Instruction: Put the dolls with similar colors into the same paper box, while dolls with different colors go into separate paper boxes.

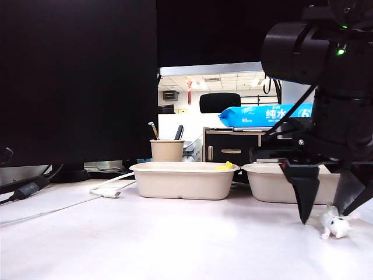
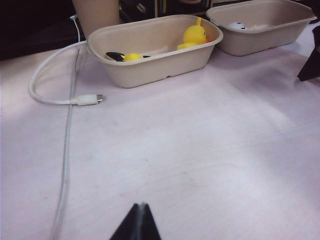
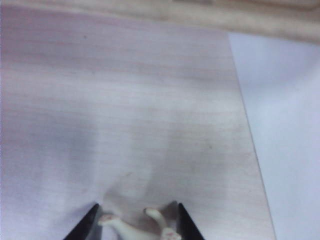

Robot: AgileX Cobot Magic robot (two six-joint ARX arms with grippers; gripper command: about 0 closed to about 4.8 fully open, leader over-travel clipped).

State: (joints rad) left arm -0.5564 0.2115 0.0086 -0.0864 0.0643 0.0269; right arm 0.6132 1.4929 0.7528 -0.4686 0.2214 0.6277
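Note:
A small white cat-like doll (image 1: pixel 335 224) lies on its side on the table at the right. My right gripper (image 1: pixel 323 217) points down over it, one finger on each side. In the right wrist view the doll (image 3: pixel 130 227) lies between the fingertips of this gripper (image 3: pixel 136 206), which stand open with thin gaps. The left paper box (image 2: pixel 155 65) holds a yellow duck-like doll (image 2: pixel 194 35) and a yellow black-eared doll (image 2: pixel 131 57). In the right paper box (image 2: pixel 255 42) a white round head (image 2: pixel 236 25) shows. My left gripper (image 2: pixel 143 204) hovers shut over bare table.
A beige pen cup (image 1: pixel 166 150) stands behind the left box (image 1: pixel 183 181). A white cable (image 2: pixel 65 100) with a plug loops on the table to that box's left. A black monitor (image 1: pixel 76 81) fills the back left. The right box (image 1: pixel 268 184) sits just behind the right arm.

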